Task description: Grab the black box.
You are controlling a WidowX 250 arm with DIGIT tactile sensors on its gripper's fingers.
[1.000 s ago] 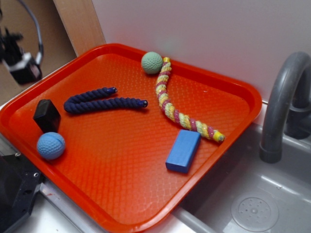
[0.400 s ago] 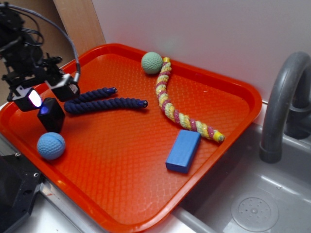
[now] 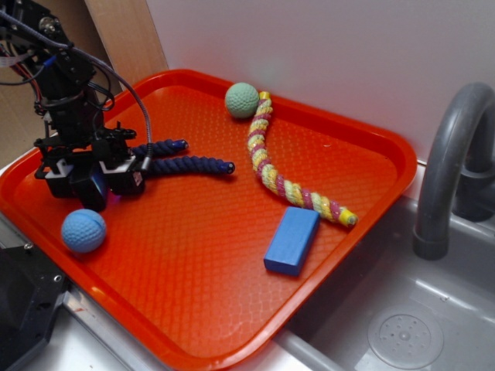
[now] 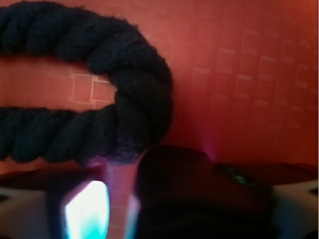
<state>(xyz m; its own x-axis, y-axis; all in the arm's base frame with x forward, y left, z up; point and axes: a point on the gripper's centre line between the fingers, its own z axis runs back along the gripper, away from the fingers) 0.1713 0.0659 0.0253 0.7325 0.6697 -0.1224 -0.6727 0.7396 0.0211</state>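
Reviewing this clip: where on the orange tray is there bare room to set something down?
Bare: the orange tray's near middle, between the light blue ball and blue rectangular block. Crowded: left end, where the gripper straddles the black box beside the dark blue rope.

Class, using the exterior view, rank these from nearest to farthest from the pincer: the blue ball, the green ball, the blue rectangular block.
Measured from the pincer, at the tray's left side:
1. Blue ball, just below it, towards the tray's front edge.
2. Green ball, at the back rim.
3. Blue rectangular block, far across, on the right side.
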